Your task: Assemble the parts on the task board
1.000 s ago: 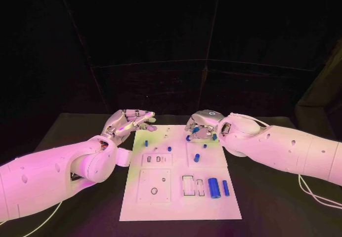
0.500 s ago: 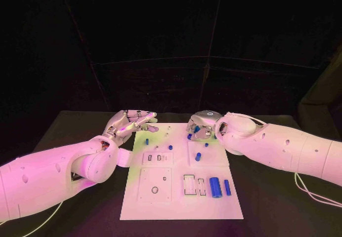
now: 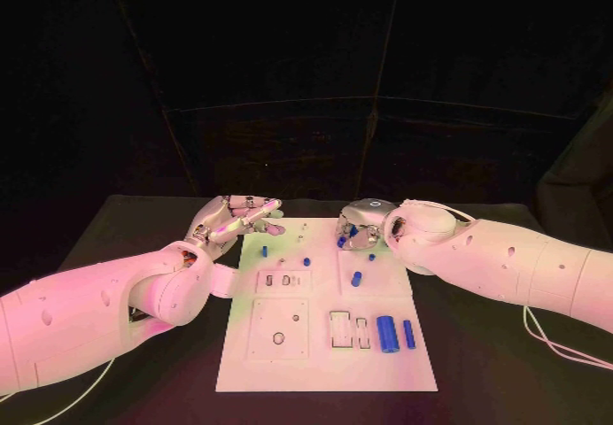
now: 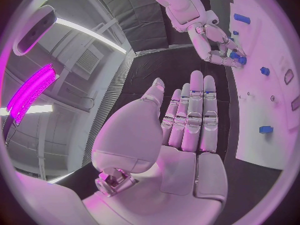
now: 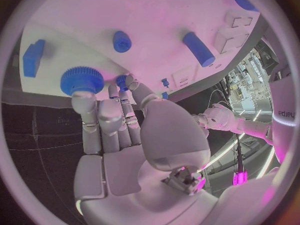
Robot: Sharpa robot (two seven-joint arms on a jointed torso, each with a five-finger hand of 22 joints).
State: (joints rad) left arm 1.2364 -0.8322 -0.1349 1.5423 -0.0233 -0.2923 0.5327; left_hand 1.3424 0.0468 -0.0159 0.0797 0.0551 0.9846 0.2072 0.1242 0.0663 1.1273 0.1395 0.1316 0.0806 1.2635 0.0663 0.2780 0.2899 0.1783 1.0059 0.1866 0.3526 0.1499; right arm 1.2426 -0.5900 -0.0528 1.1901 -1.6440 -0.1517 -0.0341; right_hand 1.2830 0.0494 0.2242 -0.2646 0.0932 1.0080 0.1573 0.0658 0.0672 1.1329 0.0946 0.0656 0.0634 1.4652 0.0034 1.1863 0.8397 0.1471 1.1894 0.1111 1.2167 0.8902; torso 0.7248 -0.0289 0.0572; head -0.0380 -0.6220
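Blue gear part (image 5: pixel 81 81) sits at task board (image 3: pixel 320 354) far edge, right hand (image 3: pixel 359 227) fingertips on it, grip unclear. Left hand (image 3: pixel 230 221) off board's left side, palm sideways, fingers straight, holding nothing.

— What is the right hand (image 5: pixel 134 150) doing?
— Its fingertips (image 5: pixel 82 101) touch a ridged round blue part (image 5: pixel 81 80) at the task board (image 5: pixel 156 20) edge.
— Other parts?
— A block (image 5: pixel 32 57) at nine o'clock of the ridged one, a stub (image 5: pixel 122 41) at two, a longer peg (image 5: pixel 199 49) at three.
— And the left hand (image 5: pixel 219 118)?
— Off the board; it holds nothing.
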